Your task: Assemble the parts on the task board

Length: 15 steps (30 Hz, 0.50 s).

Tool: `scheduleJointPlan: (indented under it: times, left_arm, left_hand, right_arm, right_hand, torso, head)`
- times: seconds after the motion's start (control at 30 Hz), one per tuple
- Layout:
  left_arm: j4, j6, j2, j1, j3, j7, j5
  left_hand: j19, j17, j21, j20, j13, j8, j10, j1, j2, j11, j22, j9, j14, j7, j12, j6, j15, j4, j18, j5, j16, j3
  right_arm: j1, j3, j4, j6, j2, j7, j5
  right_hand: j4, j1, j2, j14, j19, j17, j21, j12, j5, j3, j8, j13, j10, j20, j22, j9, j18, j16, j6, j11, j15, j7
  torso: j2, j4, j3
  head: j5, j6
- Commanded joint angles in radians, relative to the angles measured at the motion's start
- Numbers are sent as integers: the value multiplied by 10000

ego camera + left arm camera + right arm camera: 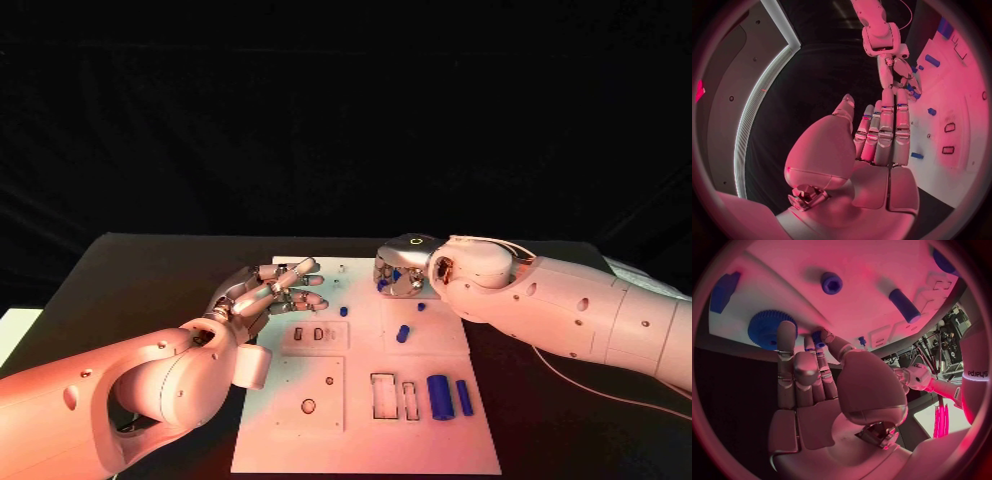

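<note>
The white task board (361,420) lies in the middle of the black table. My right hand (402,274) reaches down at the board's far right part. There its thumb and a finger (819,336) pinch a small blue part beside a blue gear (766,329). My left hand (274,291) hovers flat over the board's far left corner, fingers straight and holding nothing; its own wrist view shows the left hand (879,135) empty beside the board (961,100). Loose blue parts lie on the board: a small peg (343,311), a short cylinder (405,333), a thick cylinder (440,397) and a thin bar (464,397).
Empty slots (384,395) and small holes (309,406) mark the board's near half. A blue ring (831,283), a blue cylinder (904,305) and a blue block (723,290) lie near my right hand. Black table (130,290) borders the board on both sides.
</note>
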<state>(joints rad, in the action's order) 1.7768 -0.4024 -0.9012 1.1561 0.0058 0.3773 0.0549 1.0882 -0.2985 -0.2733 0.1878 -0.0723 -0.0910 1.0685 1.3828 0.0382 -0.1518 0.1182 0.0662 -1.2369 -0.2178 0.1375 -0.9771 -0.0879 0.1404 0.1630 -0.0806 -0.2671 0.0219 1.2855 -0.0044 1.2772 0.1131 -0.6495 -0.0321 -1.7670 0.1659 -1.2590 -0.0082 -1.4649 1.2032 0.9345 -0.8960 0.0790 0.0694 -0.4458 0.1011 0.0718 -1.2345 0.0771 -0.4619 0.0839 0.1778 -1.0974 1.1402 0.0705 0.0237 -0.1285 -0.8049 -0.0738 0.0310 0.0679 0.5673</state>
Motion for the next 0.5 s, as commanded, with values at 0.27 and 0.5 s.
scheduleJointPlan:
  times: [0.27, 0.5]
  left_arm:
    - [-7, 94, 9, 12, 8, -27, 25]
    - [0, 112, 14, 12, 8, -58, 25]
  left_hand:
    - [-15, -27, 51, 44, 14, 67, -71, 15, 93, -21, -14, -5, 66, -22, -52, 76, 20, -46, 174, -34, 60, 23]
    - [-15, -42, 55, 45, 16, 69, -82, 34, 92, -23, -16, -4, 70, -25, -52, 87, 18, -65, 175, -35, 60, 19]
  right_arm:
    - [-32, 17, 187, 2360, -28, 13, 542]
    - [-23, 25, -257, 2519, 410, -179, 623]
  right_hand:
    - [-28, -331, 104, -312, -48, 70, -298, -84, -49, -312, -31, -28, -198, -57, -252, 116, 11, -134, 76, -103, 27, -13]
    - [-95, -305, 8, -269, -149, 94, -389, -157, -63, -435, -114, -53, -68, -20, -298, 120, 14, -189, -20, -48, -15, -60]
  torso:
    - [-50, -13, 15]
    - [-76, -42, 20]
  head:
    - [-15, -51]
    - [29, -83]
